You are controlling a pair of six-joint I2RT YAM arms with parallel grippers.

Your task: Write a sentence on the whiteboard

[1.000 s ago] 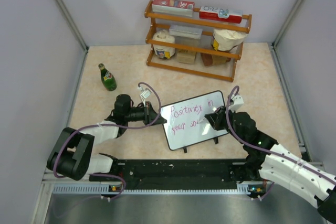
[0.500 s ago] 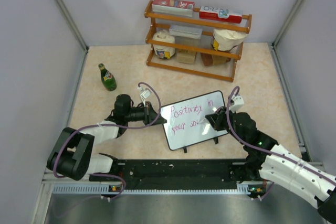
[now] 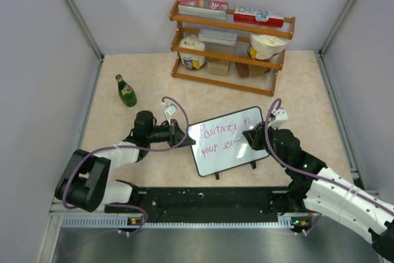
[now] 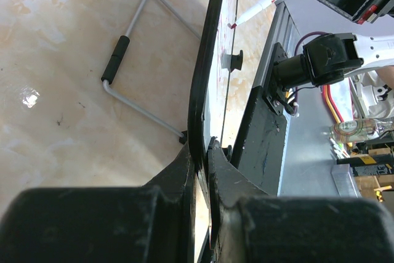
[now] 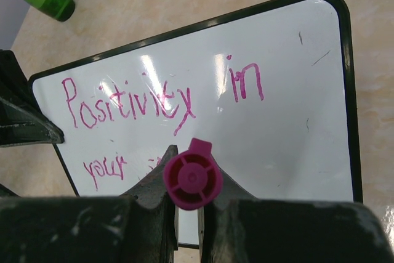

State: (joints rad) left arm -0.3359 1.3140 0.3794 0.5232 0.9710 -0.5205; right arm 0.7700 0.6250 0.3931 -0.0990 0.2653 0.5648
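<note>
The whiteboard (image 3: 233,159) stands propped at a tilt in the middle of the table (image 3: 148,78), between the two arms. The left gripper (image 4: 203,152) pinches the black frame at its left edge, jaws pressed onto the rim, steadying it. The right gripper (image 5: 188,173) is clamped around a pink marker (image 5: 192,180), cap end toward the wrist camera, tip at the board face.

Over the last second very little has shifted. The right wrist has crept a touch toward the far side of the board, and the left arm has not moved at all. The sentence (image 3: 225,130) reads "Positivity in" on its top line and "your so" below (the wrist view hides the last letters behind the marker).

That small drift, with the tip near the end of the second line, suggests the last word is mid-stroke – the writing looks close to finished but not done; the left hold presumably has to last until the pen lifts.
</note>
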